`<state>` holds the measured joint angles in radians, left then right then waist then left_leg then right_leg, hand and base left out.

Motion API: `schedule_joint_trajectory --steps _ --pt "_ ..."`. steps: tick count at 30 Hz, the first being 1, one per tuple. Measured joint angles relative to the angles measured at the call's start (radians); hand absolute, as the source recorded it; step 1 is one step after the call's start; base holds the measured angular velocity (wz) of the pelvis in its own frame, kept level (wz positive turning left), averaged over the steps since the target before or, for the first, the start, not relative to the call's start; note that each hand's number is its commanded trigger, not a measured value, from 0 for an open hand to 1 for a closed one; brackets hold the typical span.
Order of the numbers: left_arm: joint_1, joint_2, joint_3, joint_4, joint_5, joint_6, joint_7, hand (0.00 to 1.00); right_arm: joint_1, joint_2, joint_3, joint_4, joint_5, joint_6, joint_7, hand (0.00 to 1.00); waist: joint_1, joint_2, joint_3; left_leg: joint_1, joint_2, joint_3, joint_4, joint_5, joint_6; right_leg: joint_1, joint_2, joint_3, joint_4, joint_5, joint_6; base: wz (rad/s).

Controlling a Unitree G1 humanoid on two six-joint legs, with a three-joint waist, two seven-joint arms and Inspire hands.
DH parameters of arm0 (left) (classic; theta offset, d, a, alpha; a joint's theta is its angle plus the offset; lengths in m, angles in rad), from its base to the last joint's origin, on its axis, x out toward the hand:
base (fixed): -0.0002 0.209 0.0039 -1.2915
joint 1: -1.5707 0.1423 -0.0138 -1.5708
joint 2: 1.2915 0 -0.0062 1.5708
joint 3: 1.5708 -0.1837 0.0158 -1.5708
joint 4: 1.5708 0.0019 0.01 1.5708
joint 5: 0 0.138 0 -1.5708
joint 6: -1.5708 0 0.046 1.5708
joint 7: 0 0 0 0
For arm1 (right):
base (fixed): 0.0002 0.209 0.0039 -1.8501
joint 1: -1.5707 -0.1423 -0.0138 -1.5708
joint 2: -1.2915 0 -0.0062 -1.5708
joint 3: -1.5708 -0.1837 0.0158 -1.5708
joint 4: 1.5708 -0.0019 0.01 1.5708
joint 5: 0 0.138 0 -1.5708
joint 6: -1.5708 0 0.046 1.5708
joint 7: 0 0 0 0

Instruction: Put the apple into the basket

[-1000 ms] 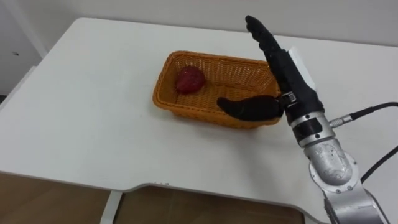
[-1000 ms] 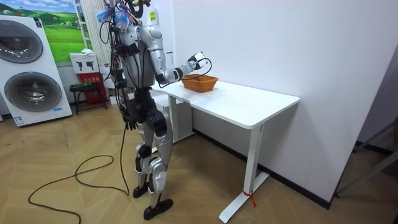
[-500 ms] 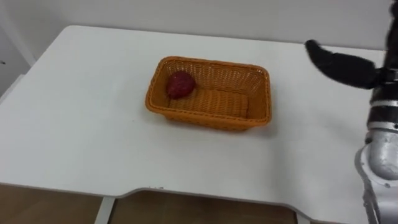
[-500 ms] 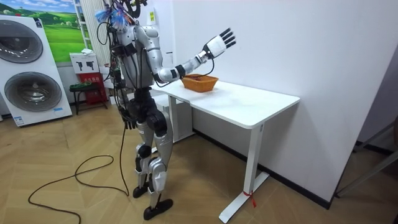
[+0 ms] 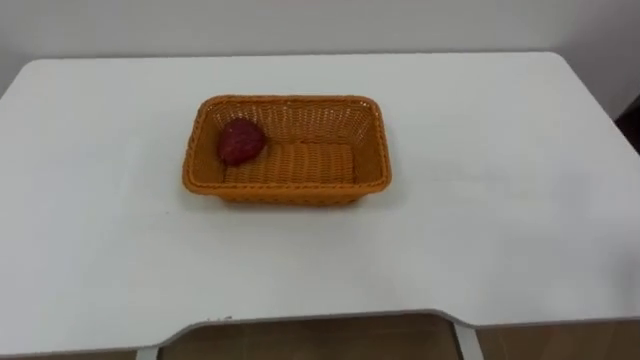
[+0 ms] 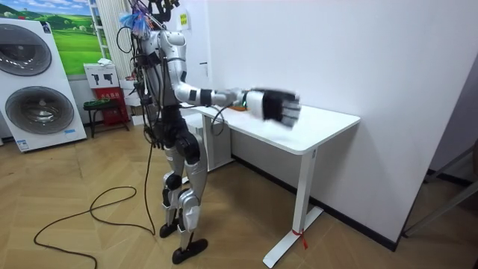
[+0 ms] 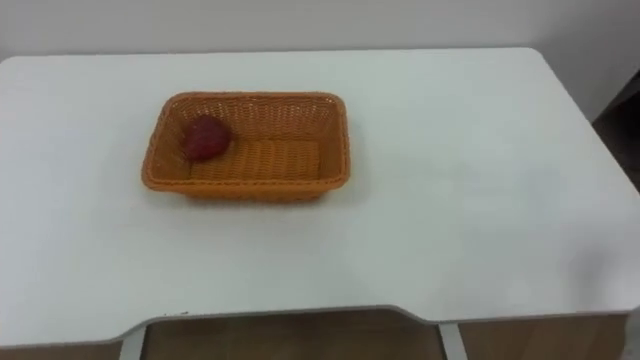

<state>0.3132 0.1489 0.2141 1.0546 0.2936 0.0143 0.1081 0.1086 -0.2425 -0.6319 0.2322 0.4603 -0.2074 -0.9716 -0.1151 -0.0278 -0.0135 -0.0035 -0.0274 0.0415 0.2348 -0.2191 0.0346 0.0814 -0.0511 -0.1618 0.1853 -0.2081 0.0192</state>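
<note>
A dark red apple (image 5: 240,142) lies in the left end of an orange wicker basket (image 5: 285,192) on the white table (image 5: 480,220). The same apple (image 7: 205,138) and basket (image 7: 245,186) sit left of centre in the right eye view. In the room view my right arm is stretched out level over the table, and my right hand (image 6: 273,105) is open with spread fingers, well past the basket (image 6: 237,109) and holding nothing. My left hand (image 6: 153,142) hangs by my hip, too small to read.
The table's front edge has a curved cut-out (image 5: 320,325) towards me. Its right half is bare white surface. A white wall (image 6: 336,52) stands behind the table, and washing machines (image 6: 33,82) stand at the room view's left.
My right hand left the basket, rose high, then swung out towards the table's right end, leaving the eye views. The head camera shifted right. The apple stayed in the basket.
</note>
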Motion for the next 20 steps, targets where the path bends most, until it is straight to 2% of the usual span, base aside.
schedule_joint_trajectory --steps 1,4,6,9,11,12,13,16,18,20 --pt "-0.010 0.000 0.001 -0.006 0.000 0.007 0.005 0.00 0.008 0.000 -0.007 0.066 0.030 0.009 -0.006 0.00 0.001 0.005 -0.0019 0.001 0.000 0.001 0.000 0.000 0.000 0.000 0.000 0.001 0.001 0.000 0.000 0.00" --pt "-0.036 -0.005 0.001 -0.012 0.002 0.025 0.010 0.00 0.019 0.014 0.019 0.283 0.037 0.046 0.018 0.00 0.005 0.010 -0.0003 0.003 0.000 0.000 -0.005 0.002 0.001 0.002 0.000 0.003 0.001 0.000 0.000 0.00" --pt "-0.034 -0.008 0.000 -0.019 0.005 0.030 0.007 0.00 0.044 0.029 0.060 0.404 0.038 0.071 0.049 0.00 0.013 0.009 -0.0002 0.015 0.000 0.001 -0.011 0.002 0.000 0.011 0.001 0.010 0.001 0.000 0.000 0.00" --pt "-0.033 -0.011 -0.001 -0.012 0.005 0.039 -0.005 0.00 0.067 0.050 0.177 0.600 0.037 0.111 0.135 0.00 0.039 0.005 0.0030 0.015 0.004 0.012 -0.012 0.002 0.000 0.005 0.003 0.024 0.001 0.000 -0.001 -0.15" --pt "-0.030 -0.015 -0.002 -0.010 0.012 0.050 -0.006 0.00 0.070 0.055 0.279 0.740 0.020 0.146 0.225 0.00 0.053 0.003 0.0047 0.017 0.002 0.013 -0.011 0.002 0.001 0.007 0.002 0.029 0.002 0.000 -0.001 0.00" --pt "-0.030 -0.016 -0.001 -0.010 0.018 0.050 -0.007 0.00 0.073 0.059 0.298 0.768 -0.002 0.152 0.252 0.00 0.060 0.002 0.0057 0.019 0.002 0.013 -0.012 0.002 0.001 0.007 0.002 0.031 0.002 0.000 -0.001 -0.04" --pt "-0.030 -0.017 -0.001 -0.010 0.026 0.050 -0.008 0.00 0.076 0.069 0.311 0.806 -0.041 0.161 0.306 0.00 0.072 0.008 0.0127 0.023 0.002 0.014 -0.013 0.002 0.001 0.010 0.002 0.035 0.002 0.000 -0.001 -0.06" --pt "-0.029 -0.017 -0.002 -0.010 0.025 0.050 -0.013 0.00 0.079 0.075 0.380 0.871 -0.127 0.178 0.423 0.00 0.087 0.012 0.0170 0.024 0.003 0.018 -0.013 0.001 0.002 0.009 0.002 0.030 0.000 0.000 -0.001 -0.01" --pt "-0.028 -0.017 -0.002 -0.010 0.025 0.055 -0.020 0.00 0.076 0.075 0.421 0.921 -0.167 0.190 0.507 0.00 0.090 0.011 0.0171 0.031 0.003 0.014 -0.014 0.001 0.002 0.011 0.002 0.024 0.000 0.000 -0.001 0.07" --pt "-0.029 -0.019 -0.002 -0.010 0.025 0.077 -0.044 0.00 0.068 0.077 0.446 0.946 -0.212 0.226 0.615 0.00 0.094 0.012 0.0172 0.034 0.002 0.014 -0.015 0.001 0.001 0.016 0.002 0.022 -0.006 0.000 0.000 0.00"
